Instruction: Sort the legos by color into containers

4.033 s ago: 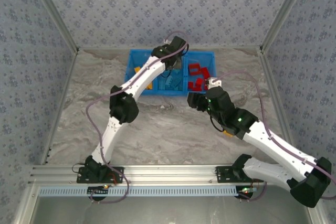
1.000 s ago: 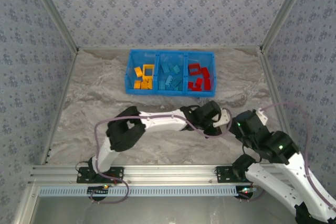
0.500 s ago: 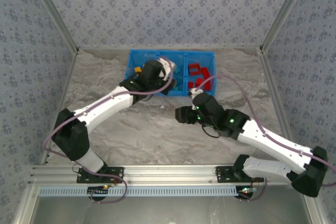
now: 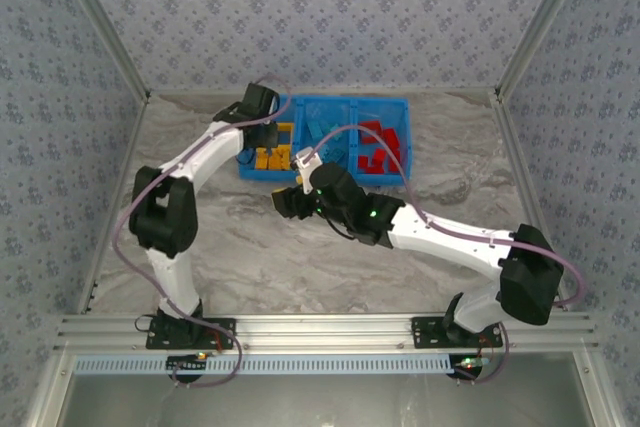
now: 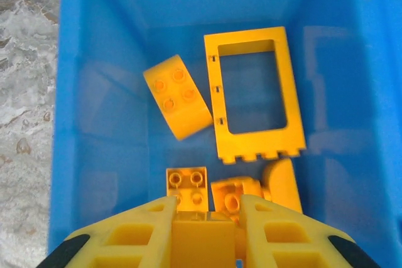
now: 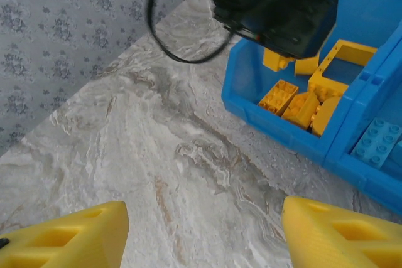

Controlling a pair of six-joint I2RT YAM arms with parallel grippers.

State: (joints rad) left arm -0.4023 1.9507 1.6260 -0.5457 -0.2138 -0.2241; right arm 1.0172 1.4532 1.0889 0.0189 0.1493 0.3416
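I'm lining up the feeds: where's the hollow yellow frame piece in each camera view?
Top external: yellow frame at the far end of the blue bin's left compartment, partly hidden by the left arm.
Left wrist: yellow frame upper right of centre, on the compartment floor.
Right wrist: yellow frame upper right, below the left arm's dark wrist.
Shared landmark: the blue bin's left compartment holding the yellow bricks.

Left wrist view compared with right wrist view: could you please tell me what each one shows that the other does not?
Left wrist: the left gripper clamped on a yellow brick above the compartment. Right wrist: the open right gripper, the patterned wall and a light blue brick in the neighbouring compartment. Both: the blue bin, its yellow frame piece and the marble table.
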